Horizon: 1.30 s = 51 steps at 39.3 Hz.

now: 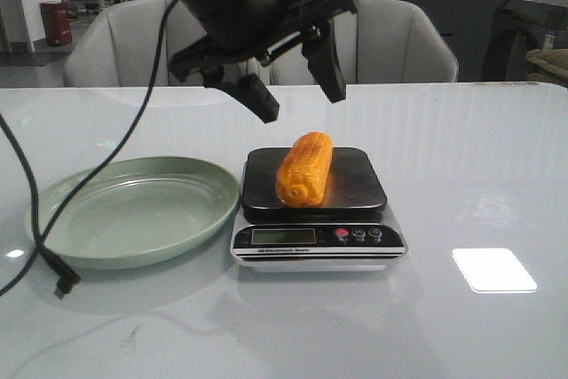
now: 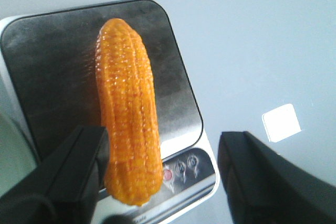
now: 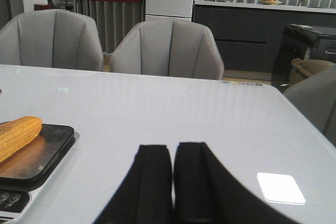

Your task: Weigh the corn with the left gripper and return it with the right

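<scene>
Corn (image 1: 304, 169): lies lengthwise on the scale (image 1: 317, 209) platform, one blunt end overhanging the edge toward the buttons.
Left gripper (image 1: 295, 84): hangs above the scale, fingers spread wide, gripping nothing, clear air down to the corn.
Right gripper (image 3: 171, 182): fingers slightly apart, empty, right of the scale over bare table (image 1: 479, 175).
Green plate (image 1: 133, 209): rim just beside the scale's left edge.

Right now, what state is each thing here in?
Corn: lying on the scale, free.
Scale: loaded; display unreadable.
Plate: empty, beside the scale.
Left gripper: open, above the corn.
Right gripper: slightly open, empty.
</scene>
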Tool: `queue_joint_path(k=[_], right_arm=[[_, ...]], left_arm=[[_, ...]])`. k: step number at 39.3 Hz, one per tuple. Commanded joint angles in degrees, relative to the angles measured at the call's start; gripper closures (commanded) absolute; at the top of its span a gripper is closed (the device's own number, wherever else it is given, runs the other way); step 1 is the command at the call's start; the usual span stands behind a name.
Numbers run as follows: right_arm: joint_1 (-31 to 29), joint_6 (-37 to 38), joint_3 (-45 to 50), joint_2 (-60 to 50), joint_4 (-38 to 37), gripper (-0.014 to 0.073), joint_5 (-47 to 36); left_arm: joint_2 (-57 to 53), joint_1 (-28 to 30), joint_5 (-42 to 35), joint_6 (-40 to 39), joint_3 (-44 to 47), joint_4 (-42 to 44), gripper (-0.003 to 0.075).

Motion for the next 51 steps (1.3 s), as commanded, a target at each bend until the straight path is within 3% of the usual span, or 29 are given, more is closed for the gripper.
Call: queue_joint_path(k=[1,18,43,48,51], right_arm=[[-0.4,0.0,0.6,-1.2,-0.5,0.0410,-4.3],[-0.4,0.0,0.6,-1.2,-0.5,0.0410,-4.3],[-0.4,0.0,0.6,-1.1,-0.5,0.0410,-4.3],[-0.4,0.0,0.6,-1.1,-0.5,0.0410,-4.3],[-0.4,0.0,0.6,-1.1,-0.5,0.0410,-4.3]], left_arm=[[-8.3,-0.4,-1.8,0.0,2.2,1.9,0.0253],[-39.8,-0.4,-3.6,0.1,24.3,11.3,0.0253],[-87.6,-0.4,-0.2,1.5,51.2,22.6,0.0257],[-95.4,-0.4,1.7,1.5,55.0,24.3,0.0328],[-100.0,-0.4,1.7,1.5,56.8,25.0,0.0430]])
